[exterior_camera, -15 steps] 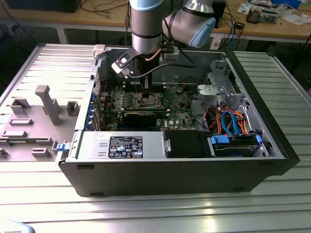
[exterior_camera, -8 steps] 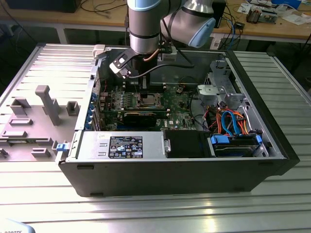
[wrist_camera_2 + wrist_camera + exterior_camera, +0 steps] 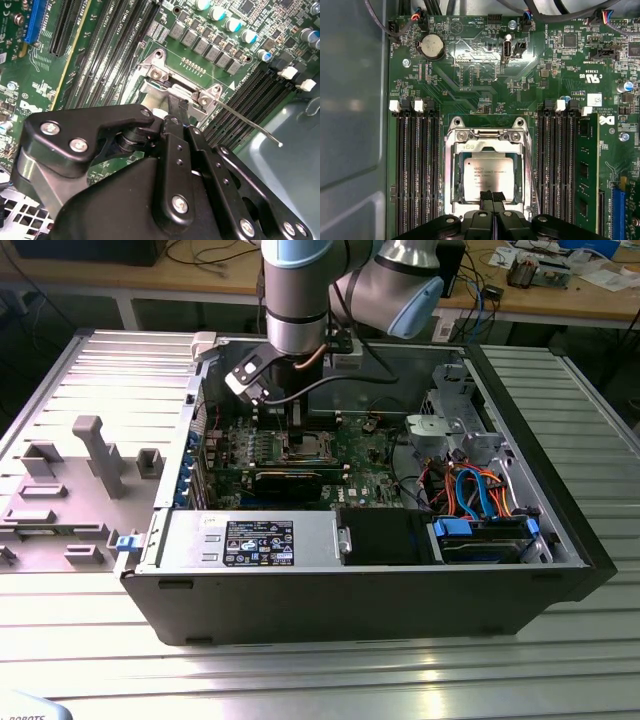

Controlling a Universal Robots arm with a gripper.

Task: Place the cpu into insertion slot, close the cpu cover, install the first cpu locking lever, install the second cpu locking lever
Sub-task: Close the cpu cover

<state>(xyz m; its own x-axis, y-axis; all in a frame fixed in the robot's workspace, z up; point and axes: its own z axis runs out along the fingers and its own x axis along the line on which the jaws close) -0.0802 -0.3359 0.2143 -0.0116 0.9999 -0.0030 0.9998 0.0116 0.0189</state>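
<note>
Two jaws stand closed together, the gripper point(image 3: 493, 193) at one edge of the cpu cover point(image 3: 451, 170) and the cpu point(image 3: 487, 172) inside that cover's window, so you press straight down, lightly, clear of the locking lever point(image 3: 247, 121) beside the cover.

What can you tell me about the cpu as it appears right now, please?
In the first wrist view, the cpu is a small flat square chip with a silver-grey metal top carrying faint print. It lies flat inside the window of the silvery cpu cover on the green board. The shut gripper overlaps one edge; contact cannot be told.
</note>
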